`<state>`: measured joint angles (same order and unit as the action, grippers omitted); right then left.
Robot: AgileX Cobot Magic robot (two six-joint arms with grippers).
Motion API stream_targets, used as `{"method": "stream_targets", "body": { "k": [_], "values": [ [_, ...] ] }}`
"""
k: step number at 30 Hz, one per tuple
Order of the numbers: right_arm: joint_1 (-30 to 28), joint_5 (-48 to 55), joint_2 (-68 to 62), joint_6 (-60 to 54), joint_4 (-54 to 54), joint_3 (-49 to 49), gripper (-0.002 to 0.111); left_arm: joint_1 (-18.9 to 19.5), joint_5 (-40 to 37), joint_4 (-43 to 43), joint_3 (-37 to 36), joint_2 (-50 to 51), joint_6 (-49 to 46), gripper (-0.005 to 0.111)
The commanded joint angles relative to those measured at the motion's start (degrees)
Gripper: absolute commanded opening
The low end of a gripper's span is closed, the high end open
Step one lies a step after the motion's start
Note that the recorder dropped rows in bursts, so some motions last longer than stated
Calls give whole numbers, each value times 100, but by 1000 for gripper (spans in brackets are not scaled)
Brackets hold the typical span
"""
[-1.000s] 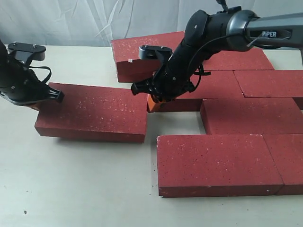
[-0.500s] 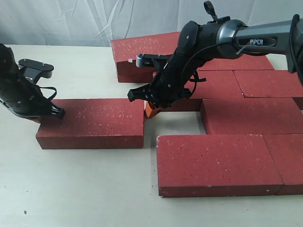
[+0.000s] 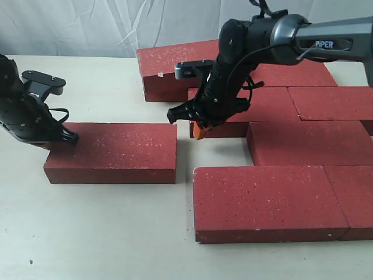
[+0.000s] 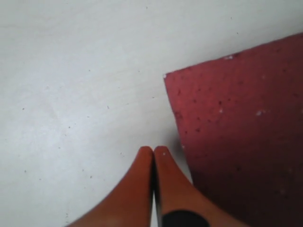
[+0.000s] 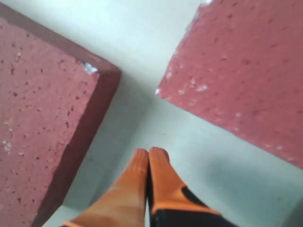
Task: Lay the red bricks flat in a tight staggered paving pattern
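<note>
One loose red brick (image 3: 113, 153) lies flat on the table, left of the others. My left gripper (image 3: 48, 146) is shut and empty at that brick's left end; in the left wrist view its tips (image 4: 153, 150) hover over bare table beside the brick's corner (image 4: 241, 132). My right gripper (image 3: 200, 133) is shut and empty over the gap between the loose brick and a middle-row brick (image 3: 262, 105). Its tips (image 5: 150, 152) point at bare table between two brick corners (image 5: 42, 113) (image 5: 246, 71). Several bricks form staggered rows on the right (image 3: 309, 143) (image 3: 268, 201).
A back brick (image 3: 175, 67) sits behind the right arm, with more bricks running to the right edge (image 3: 332, 102) (image 3: 355, 198). A white cloth (image 3: 87, 26) hangs at the back. Bare table (image 3: 99, 233) spreads across the front left.
The loose brick, raised and skewed a second ago, now lies flat and square. My right gripper has drawn back to the right, away from its end. The left gripper stays at its left end.
</note>
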<state>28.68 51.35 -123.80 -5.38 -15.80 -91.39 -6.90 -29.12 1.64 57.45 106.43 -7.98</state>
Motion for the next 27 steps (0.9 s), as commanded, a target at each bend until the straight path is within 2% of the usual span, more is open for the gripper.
{"method": "stream_targets", "body": {
  "k": [1,11,17,27],
  "values": [
    [-16,-200,369,437,556,-34,-1,-65,73,-236,-28,17,29,0],
    [-65,-311,552,538,759,-34,-1,-65,73,-769,-28,17,-51,0],
    [-65,-364,541,538,760,-34,-1,-65,59,-1506,-28,17,-718,0],
    [-65,-391,541,538,760,-34,-1,-65,70,-1776,-28,19,-769,0]
  ]
}}
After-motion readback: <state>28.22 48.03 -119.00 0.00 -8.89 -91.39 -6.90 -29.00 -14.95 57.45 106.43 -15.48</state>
